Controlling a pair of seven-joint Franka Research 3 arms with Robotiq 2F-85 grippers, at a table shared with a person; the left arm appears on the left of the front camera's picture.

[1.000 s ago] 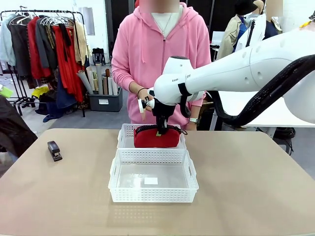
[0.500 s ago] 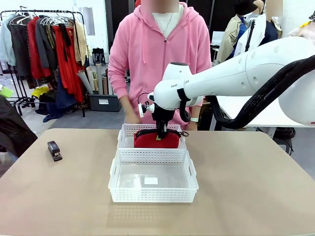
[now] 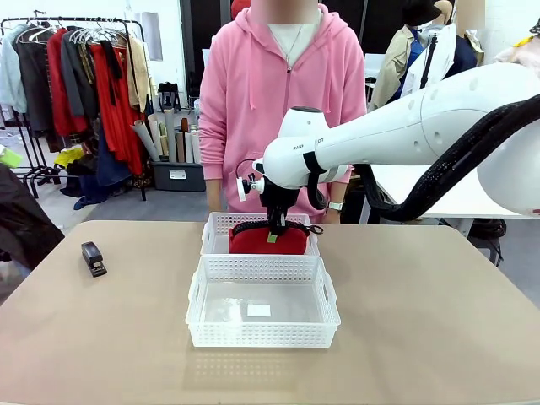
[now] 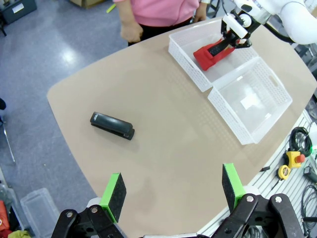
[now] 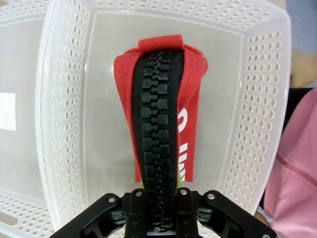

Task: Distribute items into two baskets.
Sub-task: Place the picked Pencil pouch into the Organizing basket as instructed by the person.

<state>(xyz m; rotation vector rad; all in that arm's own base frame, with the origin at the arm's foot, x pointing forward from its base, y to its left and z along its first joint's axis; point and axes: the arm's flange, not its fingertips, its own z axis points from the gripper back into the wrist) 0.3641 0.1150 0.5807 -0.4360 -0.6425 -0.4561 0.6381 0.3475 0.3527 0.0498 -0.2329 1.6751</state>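
The red pouch [image 3: 268,240] stands on edge in the far basket [image 3: 216,234], black zipper up. My right gripper [image 3: 274,231] reaches down from above, its jaws closed on the zipper edge. In the right wrist view the pouch [image 5: 158,114] runs up from the right gripper [image 5: 158,218] inside the far basket [image 5: 257,99]. The near basket [image 3: 261,327] holds only a white label. The black stapler [image 3: 93,258] lies at the table's left. My left gripper [image 4: 172,191] hangs open high above the table, the stapler [image 4: 112,125] ahead of it.
A person in a pink hoodie [image 3: 283,93] stands at the table's far edge behind the baskets. The two baskets touch end to end in the middle of the table. A clothes rack [image 3: 84,84] stands beyond the table at the back left.
My right gripper still holds the pouch in the far basket. The person's hand beside the gripper has pulled back to their side. The left arm is still.
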